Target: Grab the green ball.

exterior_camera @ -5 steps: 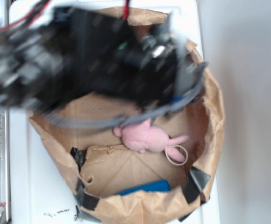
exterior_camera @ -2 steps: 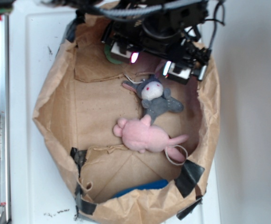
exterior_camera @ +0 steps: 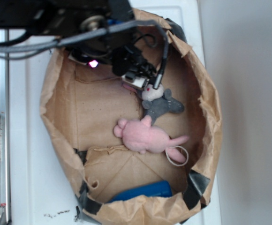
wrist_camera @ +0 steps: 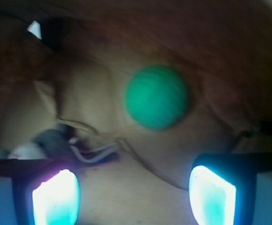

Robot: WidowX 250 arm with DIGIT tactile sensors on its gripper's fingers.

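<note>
Hovering above green ball (wrist_camera: 156, 96), claw (wrist_camera: 133, 192) spread open, empty, inside paper bag (exterior_camera: 61, 112).

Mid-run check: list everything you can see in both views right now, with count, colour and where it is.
green ball: 1, green, on the bag floor ahead of the gripper in the wrist view; hidden under the arm in the exterior view
grey plush: 1, grey with white face, inside the bag, just above the pink plush
pink plush: 1, pink, middle of the bag floor
white loop: 1, white, by the pink plush's lower right end
blue object: 1, blue, partly hidden at the bag's lower edge
paper bag: 1, brown with dark tape patches, open on the white surface
gripper: 1, black, fingers lit cyan, apart, nothing between them, ball beyond the tips
</note>
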